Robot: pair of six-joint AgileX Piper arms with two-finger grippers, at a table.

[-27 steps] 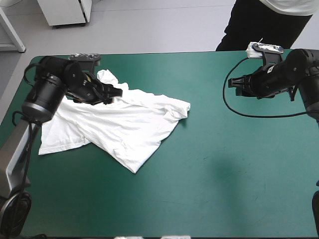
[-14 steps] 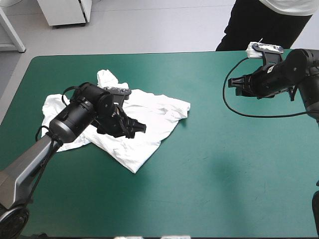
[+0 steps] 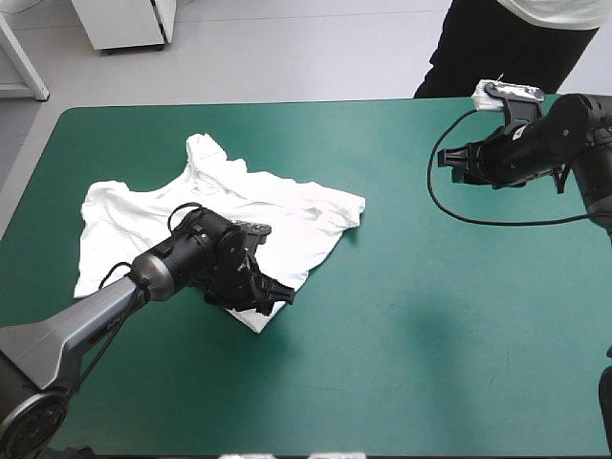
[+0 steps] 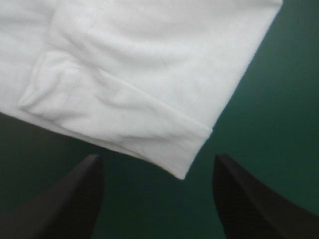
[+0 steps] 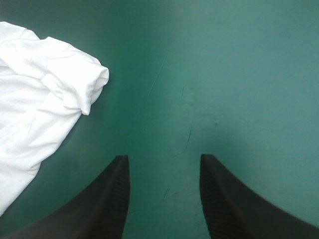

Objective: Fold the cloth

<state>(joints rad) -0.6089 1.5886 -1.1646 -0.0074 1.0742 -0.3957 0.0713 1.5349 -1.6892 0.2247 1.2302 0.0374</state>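
T-shirt (image 3: 287, 210): white, loosely spread and rumpled on the worktop's teal-green cover (image 3: 430, 335), with layers overlapping in places. You have no neat fold in it yet.

Left pincer (image 3: 275, 298): low over the shirt's pointed corner. Its wrist view shows you the pincer (image 4: 157, 162) released, black fingers (image 4: 75, 204) wide apart, no cloth caught. The hemmed corner of the T-shirt (image 4: 139, 74) points into the gap between the fingers, just ahead of their tips. The rest of the cloth spreads away ahead of the pincer. Beside and under the fingers there is bare cover. You cannot tell whether the fingertips touch it.

Right pincer (image 3: 451, 163): well apart from the shirt, over bare cover. Its wrist view shows you the pincer (image 5: 163, 159) released too, fingers parted, only cover between them. The T-shirt (image 5: 35, 94) lies ahead of it and off to one side, a rolled edge nearest, not touching.
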